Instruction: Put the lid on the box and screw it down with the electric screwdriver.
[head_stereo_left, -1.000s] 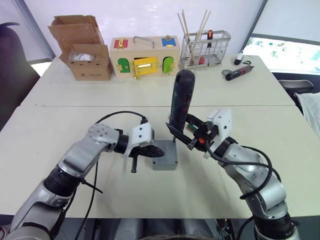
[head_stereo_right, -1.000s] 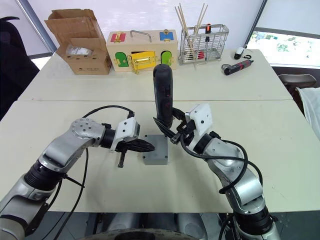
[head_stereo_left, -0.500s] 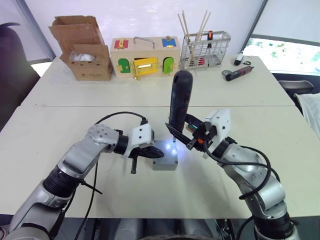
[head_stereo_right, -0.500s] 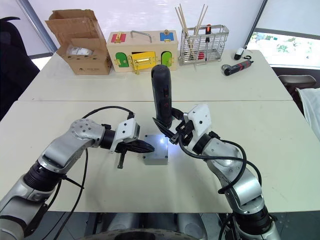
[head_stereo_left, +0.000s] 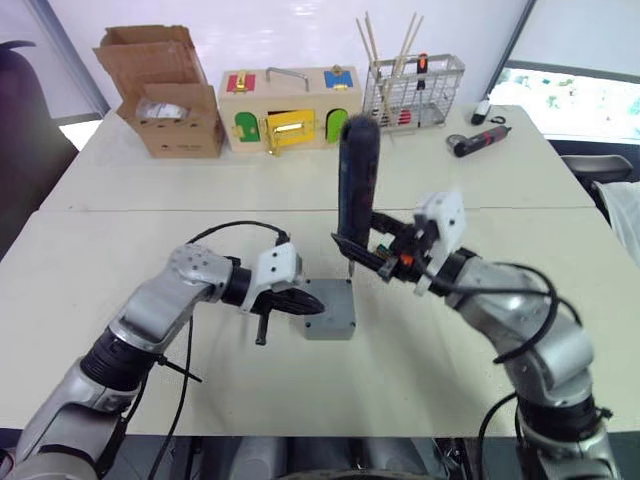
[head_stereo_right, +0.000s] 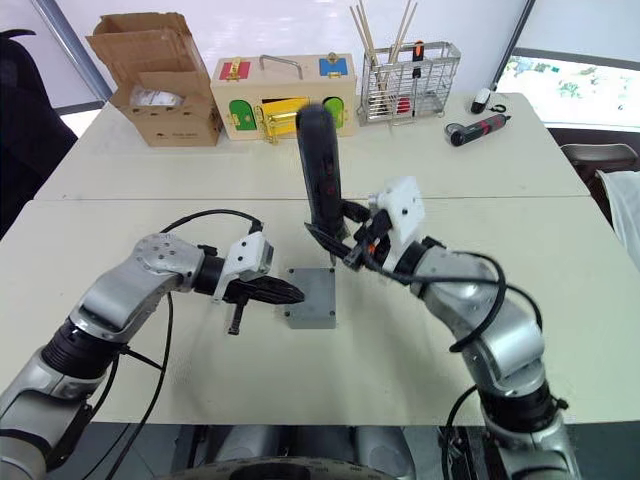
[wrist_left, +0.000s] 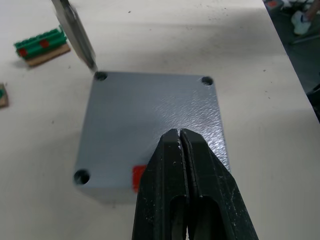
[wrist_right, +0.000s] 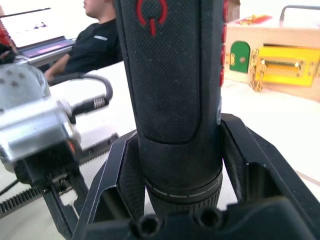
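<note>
Near table, centre: box (head_stereo_right: 312, 298) with lid (wrist_left: 150, 125) seated flat on top. Left gripper (wrist_left: 181, 145), fingers pressed together, rests on lid's near-left part. Screwdriver (head_stereo_right: 320, 185) pinched low on its barrel by right gripper (head_stereo_right: 345, 245); long axis upright, bit down at a far corner hole. Judged rigid, top-heavy, textured grip; hold low. Lid light, may slide.

Grey lid (wrist_left: 150, 120); black-red screwdriver (wrist_right: 172, 70)
</note>
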